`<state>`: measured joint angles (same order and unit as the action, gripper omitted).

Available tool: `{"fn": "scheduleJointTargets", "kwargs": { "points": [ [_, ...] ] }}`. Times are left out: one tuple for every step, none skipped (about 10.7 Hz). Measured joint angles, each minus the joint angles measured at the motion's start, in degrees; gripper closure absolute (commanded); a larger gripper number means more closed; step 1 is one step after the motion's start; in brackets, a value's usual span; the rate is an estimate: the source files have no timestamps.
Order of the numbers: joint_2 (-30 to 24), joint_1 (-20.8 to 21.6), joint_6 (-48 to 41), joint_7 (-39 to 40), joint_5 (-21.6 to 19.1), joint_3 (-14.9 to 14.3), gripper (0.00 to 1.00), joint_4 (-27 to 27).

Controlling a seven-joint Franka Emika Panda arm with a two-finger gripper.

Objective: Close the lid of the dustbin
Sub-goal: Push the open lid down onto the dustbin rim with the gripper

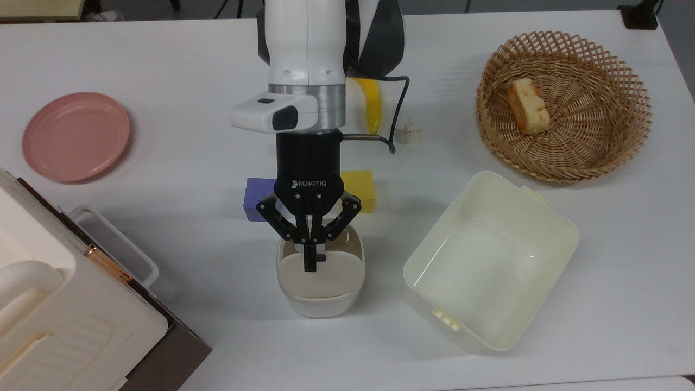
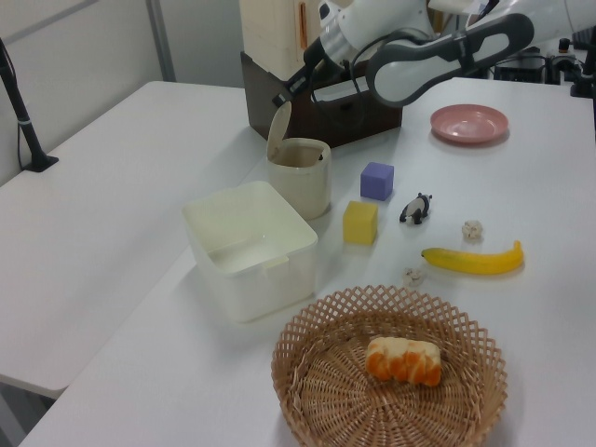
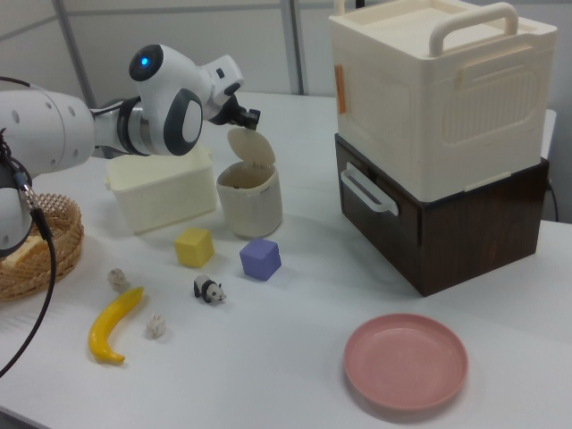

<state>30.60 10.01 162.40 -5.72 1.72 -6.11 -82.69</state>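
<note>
Jaws of the gripper (image 1: 310,265) are clenched, tip at the raised lid (image 2: 277,131) above the dustbin (image 2: 301,177), centre of the top view, on the table (image 1: 163,136).

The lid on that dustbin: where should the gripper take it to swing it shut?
Press, don't pinch: the lid stands upright, hinged on the dustbin's far rim from the cubes. The gripper sits at its free top edge; push there toward the bin's mouth.

White table (image 1: 163,65): dustbin (image 1: 320,301) (lid up), tub (image 1: 548,228), basket (image 1: 640,103).
</note>
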Motion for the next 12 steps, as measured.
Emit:
{"fn": "scheduleJointTargets", "kwargs": {
  "points": [
    [0.25,0.00,0.09,0.02,0.00,0.02,1.00,0.00],
    [0.23,0.00,0.09,0.02,0.00,0.03,1.00,0.07],
    [0.16,0.00,-0.20,0.02,0.00,0.03,1.00,0.15],
    [0.05,0.00,-2.59,0.59,0.00,0.04,1.00,0.25],
    [-0.23,0.01,-7.02,1.36,0.00,0.08,1.00,0.54],
    [-0.56,0.04,-10.61,2.02,0.00,0.21,1.00,0.83],
    [-0.72,0.07,-12.89,2.24,0.00,0.54,1.00,0.84],
    [-0.71,0.08,-14.94,2.29,0.00,0.88,1.00,0.82],
    [-0.69,0.08,-17.12,2.33,0.00,1.05,1.00,0.78],
    [-0.68,0.08,-18.63,2.37,0.00,1.12,1.00,0.70],
    [-0.63,0.09,-19.57,2.47,0.00,1.23,1.00,0.58],
    [-0.47,0.19,-20.17,2.65,0.00,1.42,1.00,0.24]
  ]
}}
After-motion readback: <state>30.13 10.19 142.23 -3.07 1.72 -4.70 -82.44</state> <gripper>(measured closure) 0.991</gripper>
